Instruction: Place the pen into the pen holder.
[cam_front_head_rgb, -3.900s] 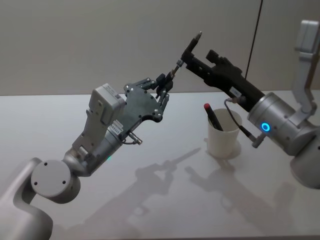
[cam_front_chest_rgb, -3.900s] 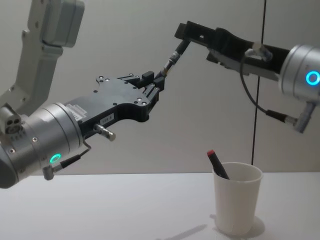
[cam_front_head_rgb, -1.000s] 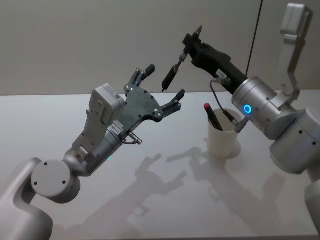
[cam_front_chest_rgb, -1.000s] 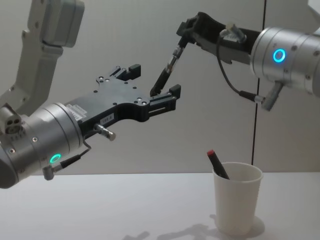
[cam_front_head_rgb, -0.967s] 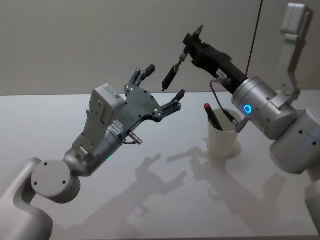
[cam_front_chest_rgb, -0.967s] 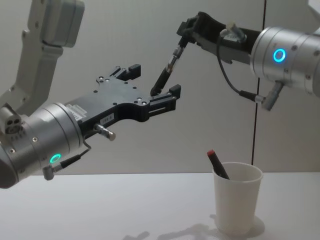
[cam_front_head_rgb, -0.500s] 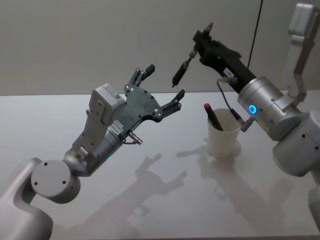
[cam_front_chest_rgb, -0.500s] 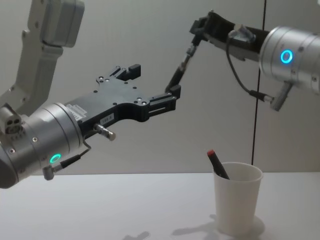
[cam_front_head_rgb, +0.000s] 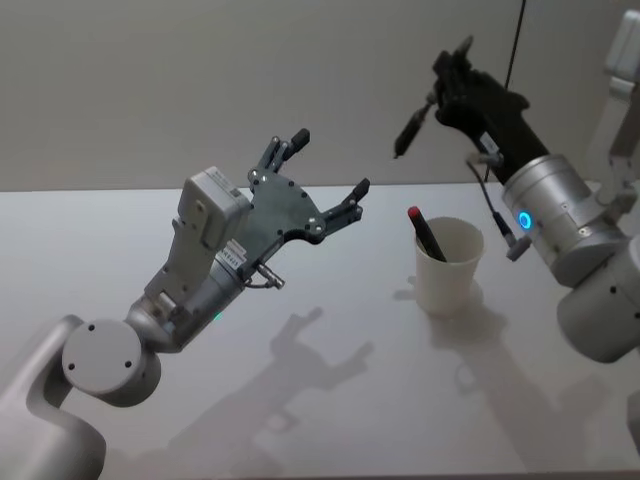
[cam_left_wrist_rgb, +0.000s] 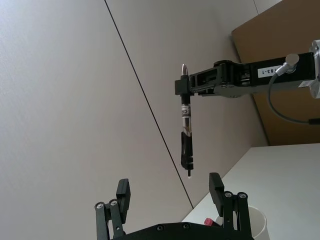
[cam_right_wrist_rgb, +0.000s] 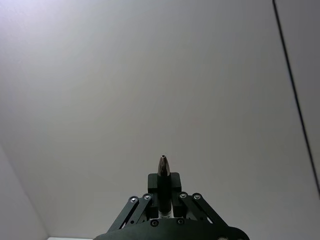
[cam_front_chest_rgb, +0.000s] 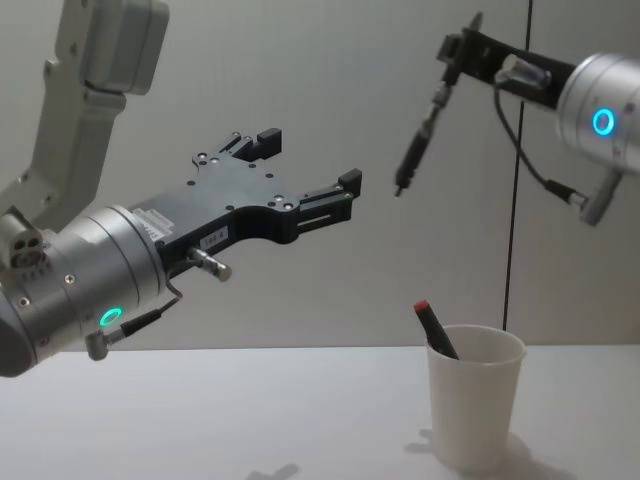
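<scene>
right gripper (cam_front_chest_rgb: 452, 55) pinches the pen (cam_front_chest_rgb: 417, 148) by its upper end, high in the air above the table (cam_front_head_rgb: 330, 400). the dark pen hangs tilted, tip down and angled toward the robot's left, up and to the left of the pen holder (cam_front_chest_rgb: 474, 410) and well clear of it. the white paper cup stands upright on the table, with a red-capped marker (cam_front_chest_rgb: 434, 328) leaning inside it. left gripper (cam_front_chest_rgb: 305, 172) is raised off to the left at about mid height, its fingers spread wide with nothing between them, clear of the pen.
</scene>
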